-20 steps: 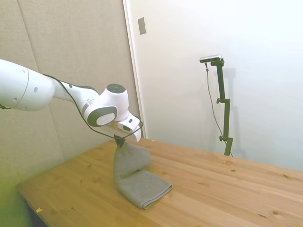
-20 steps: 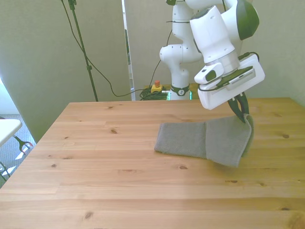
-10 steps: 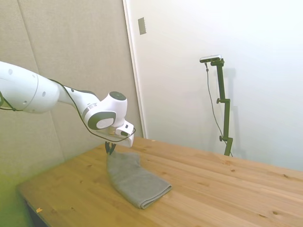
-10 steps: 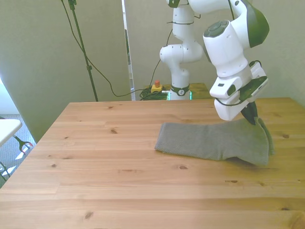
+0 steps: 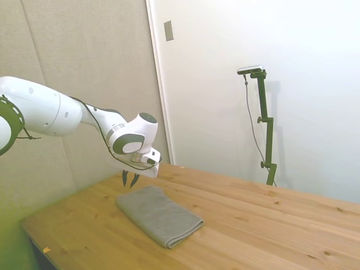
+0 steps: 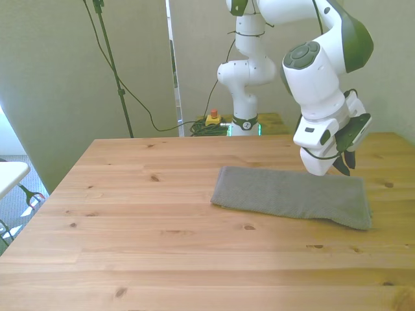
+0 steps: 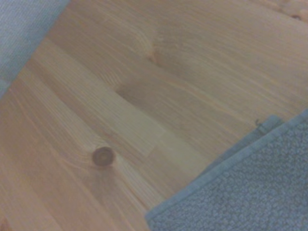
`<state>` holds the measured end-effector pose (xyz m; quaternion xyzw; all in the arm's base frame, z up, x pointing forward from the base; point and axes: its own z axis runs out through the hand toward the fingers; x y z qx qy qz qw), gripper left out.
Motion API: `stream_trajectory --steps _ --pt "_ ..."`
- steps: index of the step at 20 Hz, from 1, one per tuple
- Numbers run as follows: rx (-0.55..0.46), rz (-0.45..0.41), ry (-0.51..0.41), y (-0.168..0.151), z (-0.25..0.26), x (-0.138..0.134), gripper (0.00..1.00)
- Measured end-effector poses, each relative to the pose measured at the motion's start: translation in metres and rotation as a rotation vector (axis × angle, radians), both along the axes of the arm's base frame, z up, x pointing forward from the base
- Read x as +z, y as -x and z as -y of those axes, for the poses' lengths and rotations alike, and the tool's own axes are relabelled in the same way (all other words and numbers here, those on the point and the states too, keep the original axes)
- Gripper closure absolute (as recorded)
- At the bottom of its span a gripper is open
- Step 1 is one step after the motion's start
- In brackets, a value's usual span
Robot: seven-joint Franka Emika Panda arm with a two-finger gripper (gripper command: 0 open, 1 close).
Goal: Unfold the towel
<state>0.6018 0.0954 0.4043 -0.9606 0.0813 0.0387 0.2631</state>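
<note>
On table: towel flat; end effector released, just above its end.

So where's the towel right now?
The towel lies flat on the table, toward the front view's right. The tool hangs just above its far right corner, not holding it.

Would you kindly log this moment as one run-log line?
hand: open, just above towel's end | towel: flat on table, released | state: one fold opened out
</note>
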Motion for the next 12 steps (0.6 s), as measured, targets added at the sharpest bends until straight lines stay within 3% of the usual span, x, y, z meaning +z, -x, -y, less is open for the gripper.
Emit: stream_trajectory --steps 6,12 --pt "-0.228 0.07 0.149 0.006 -0.007 0.012 0.0" --pt "-0.496 0.086 0.242 0.083 0.005 0.034 0.0"
